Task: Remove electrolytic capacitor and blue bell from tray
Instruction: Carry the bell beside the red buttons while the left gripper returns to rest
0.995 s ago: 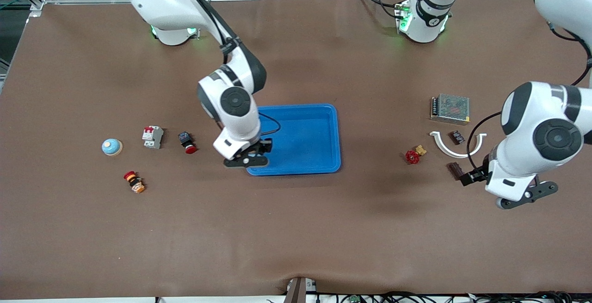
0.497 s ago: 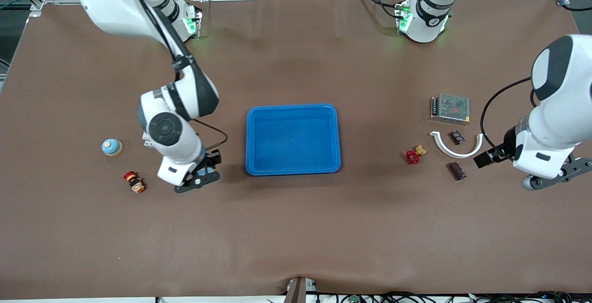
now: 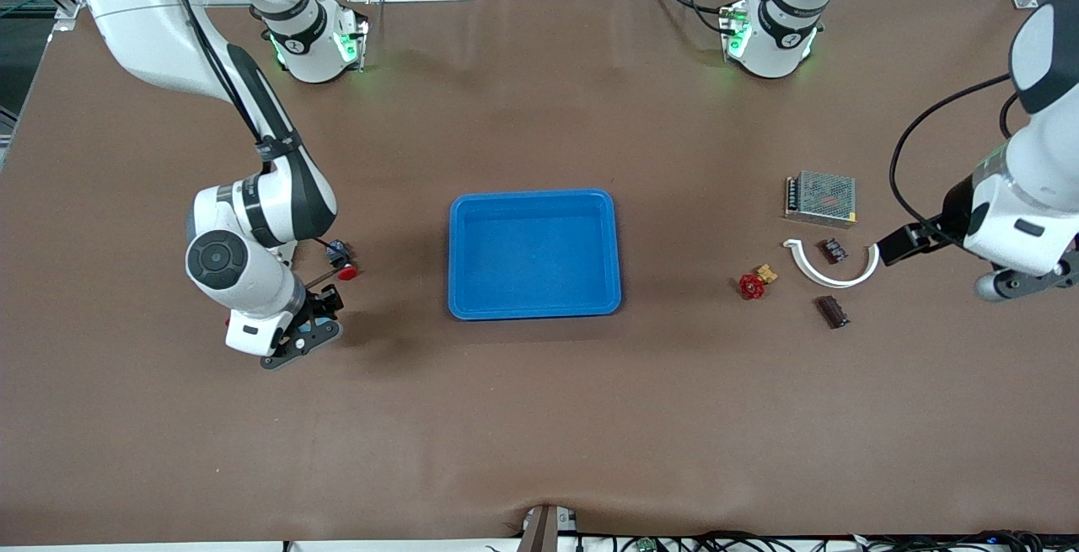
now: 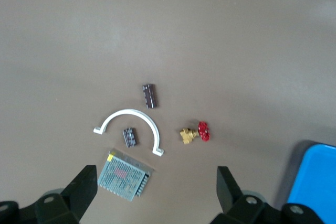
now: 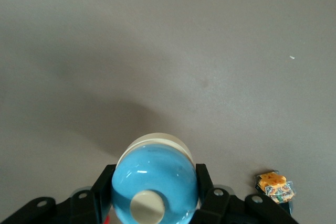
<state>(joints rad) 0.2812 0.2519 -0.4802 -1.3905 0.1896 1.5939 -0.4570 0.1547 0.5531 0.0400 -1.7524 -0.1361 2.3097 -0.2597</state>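
Note:
A light-blue bell (image 5: 155,174) with a cream button on top sits between the fingers of my right gripper (image 5: 155,182), which is shut on it. That gripper (image 3: 295,341) hangs in the air over the right arm's end of the table, and its shadow falls on the brown mat below. The capacitor (image 3: 831,312), a small dark brown cylinder (image 4: 150,96), lies on the mat at the left arm's end. My left gripper (image 3: 1016,282) is raised over the mat beside the power supply. Its jaws (image 4: 155,192) are open with nothing between them.
An empty blue tray (image 3: 535,257) lies mid-table. Near the capacitor are a white arc (image 3: 813,270) around a smaller dark part (image 3: 834,250), a red-handled brass valve (image 3: 752,285) and a mesh power supply (image 3: 820,198). A red push-button (image 3: 341,265) and an orange-yellow button (image 5: 273,184) lie near the right gripper.
The right arm has swung from the tray's corner toward its own end of the table, still shut. The left arm has risen higher above the table, still open.

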